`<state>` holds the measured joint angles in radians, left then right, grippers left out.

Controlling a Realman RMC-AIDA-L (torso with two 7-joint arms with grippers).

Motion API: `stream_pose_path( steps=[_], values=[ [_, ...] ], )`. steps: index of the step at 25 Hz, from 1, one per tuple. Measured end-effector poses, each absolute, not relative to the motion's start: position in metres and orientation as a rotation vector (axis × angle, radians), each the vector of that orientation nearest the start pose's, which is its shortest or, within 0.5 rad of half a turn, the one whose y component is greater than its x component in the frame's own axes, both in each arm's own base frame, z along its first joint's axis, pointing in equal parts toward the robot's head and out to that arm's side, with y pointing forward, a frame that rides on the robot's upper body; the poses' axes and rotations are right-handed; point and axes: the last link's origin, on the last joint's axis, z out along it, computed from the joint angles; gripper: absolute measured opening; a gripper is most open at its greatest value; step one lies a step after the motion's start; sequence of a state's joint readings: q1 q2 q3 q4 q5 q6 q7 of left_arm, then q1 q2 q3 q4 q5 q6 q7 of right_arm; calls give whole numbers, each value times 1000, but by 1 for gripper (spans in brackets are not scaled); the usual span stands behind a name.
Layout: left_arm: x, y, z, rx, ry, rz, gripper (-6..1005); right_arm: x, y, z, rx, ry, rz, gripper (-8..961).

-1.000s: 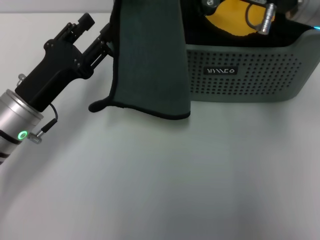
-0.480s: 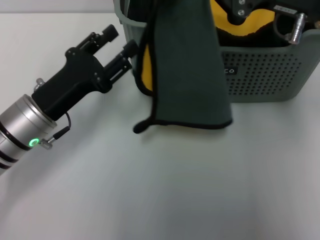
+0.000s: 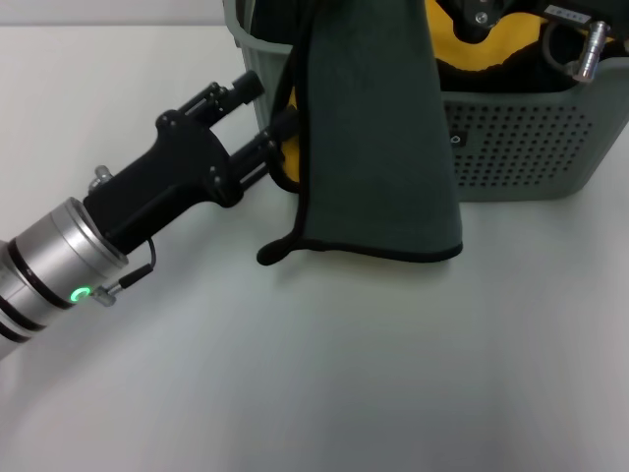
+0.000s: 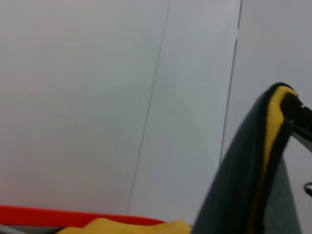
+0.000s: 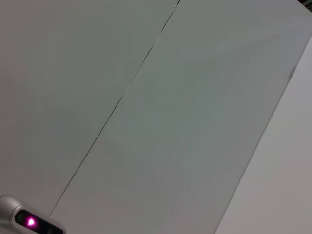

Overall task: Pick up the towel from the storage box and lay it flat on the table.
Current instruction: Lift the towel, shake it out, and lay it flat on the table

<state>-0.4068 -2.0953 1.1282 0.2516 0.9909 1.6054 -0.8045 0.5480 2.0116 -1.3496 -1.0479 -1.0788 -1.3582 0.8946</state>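
The towel [image 3: 373, 128] hangs upright in the air in front of the storage box [image 3: 521, 147], dark grey-green face toward me, with a yellow strip at its left edge. Its lower black hem hangs just above the table [image 3: 344, 374]. It hangs from my right gripper [image 3: 477, 12] at the top edge of the head view; its fingers are cut off there. My left gripper [image 3: 267, 106] reaches in from the lower left, open, with its fingertips at the towel's left edge. The left wrist view shows the towel's yellow-lined edge [image 4: 263, 170] beside a black finger [image 4: 300, 114].
Other yellow cloths [image 3: 491, 49] lie inside the storage box under the right arm's cable and connector [image 3: 588, 49]. The box stands at the back right of the table. The right wrist view shows plain white surfaces and a silver device with a pink light at the lower left.
My left gripper has moved right and back toward me, up to the towel's left edge. The towel sits further right in view than a second ago, and the towel still hangs.
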Motion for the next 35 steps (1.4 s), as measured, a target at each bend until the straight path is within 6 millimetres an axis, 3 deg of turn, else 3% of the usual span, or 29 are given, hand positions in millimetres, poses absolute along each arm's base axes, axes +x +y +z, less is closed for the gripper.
stream_pose_path(
  steps=[9,21,35],
  values=[
    [-255,288,-27,-2214,-437,-1315,627,79,356,52,-2319,-684,1157,41],
    [-262,281,-31,-2235,-448,-1274,620,89,349,68,-2280,-687,1189,44],
    [-261,280,-36,-2295,-436,-1243,597,86,349,69,-2277,-700,1196,47]
  ],
)
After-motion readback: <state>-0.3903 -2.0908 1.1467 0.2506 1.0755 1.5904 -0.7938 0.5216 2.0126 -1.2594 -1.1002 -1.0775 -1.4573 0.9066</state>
